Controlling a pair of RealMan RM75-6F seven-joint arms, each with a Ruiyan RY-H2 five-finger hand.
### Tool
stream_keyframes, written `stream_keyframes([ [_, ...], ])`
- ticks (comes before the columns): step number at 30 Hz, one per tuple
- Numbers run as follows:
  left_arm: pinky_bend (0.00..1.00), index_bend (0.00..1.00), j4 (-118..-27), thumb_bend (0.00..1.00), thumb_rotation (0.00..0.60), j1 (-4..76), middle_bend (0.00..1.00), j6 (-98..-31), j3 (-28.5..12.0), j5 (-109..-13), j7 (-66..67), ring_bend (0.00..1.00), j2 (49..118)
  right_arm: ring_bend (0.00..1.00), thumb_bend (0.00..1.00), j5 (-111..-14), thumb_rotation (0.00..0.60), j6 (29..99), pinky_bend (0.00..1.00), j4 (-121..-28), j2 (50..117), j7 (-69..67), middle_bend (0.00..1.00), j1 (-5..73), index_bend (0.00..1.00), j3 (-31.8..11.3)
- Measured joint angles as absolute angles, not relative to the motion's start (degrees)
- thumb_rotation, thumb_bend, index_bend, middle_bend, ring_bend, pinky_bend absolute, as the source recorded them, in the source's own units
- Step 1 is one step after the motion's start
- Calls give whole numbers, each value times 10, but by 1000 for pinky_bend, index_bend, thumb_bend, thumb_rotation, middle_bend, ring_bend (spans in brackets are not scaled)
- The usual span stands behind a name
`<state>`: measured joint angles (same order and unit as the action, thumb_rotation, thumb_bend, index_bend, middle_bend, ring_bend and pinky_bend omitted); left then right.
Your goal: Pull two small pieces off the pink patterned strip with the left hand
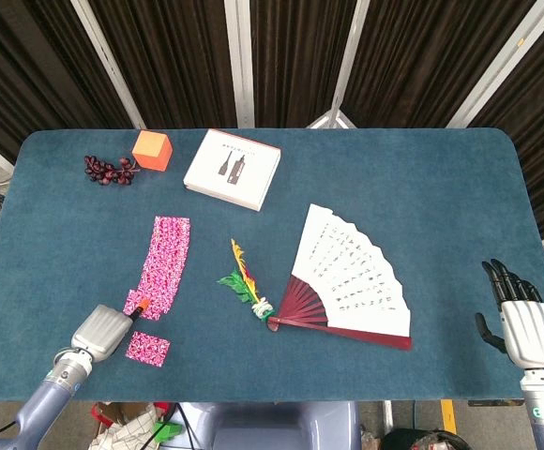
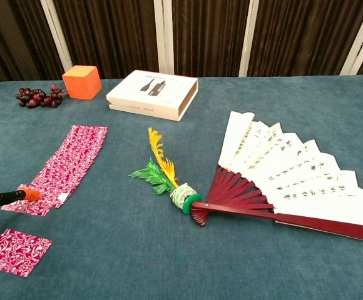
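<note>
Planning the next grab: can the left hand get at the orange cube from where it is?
Probably not without a long stretch: the left hand is at the near edge, the orange cube at the far side.

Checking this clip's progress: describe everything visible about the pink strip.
The pink strip is a flat, thin, paper-like band with a magenta and white swirl pattern, lying on the blue table left of the feather. Its near end piece is skewed sideways, partly separated, under the left hand and its orange fingertip. One loose piece lies nearer the table edge.
</note>
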<state>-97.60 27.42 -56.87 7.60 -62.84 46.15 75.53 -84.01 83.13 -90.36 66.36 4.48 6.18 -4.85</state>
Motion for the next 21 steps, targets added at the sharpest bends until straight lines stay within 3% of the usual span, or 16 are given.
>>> stream_keyframes([
  [21,748,81,-936,895,600,254,869,-578,94,-640,402,795,726,162,426,-839,600,830,227,-906,666,53,92,63,12,-48],
])
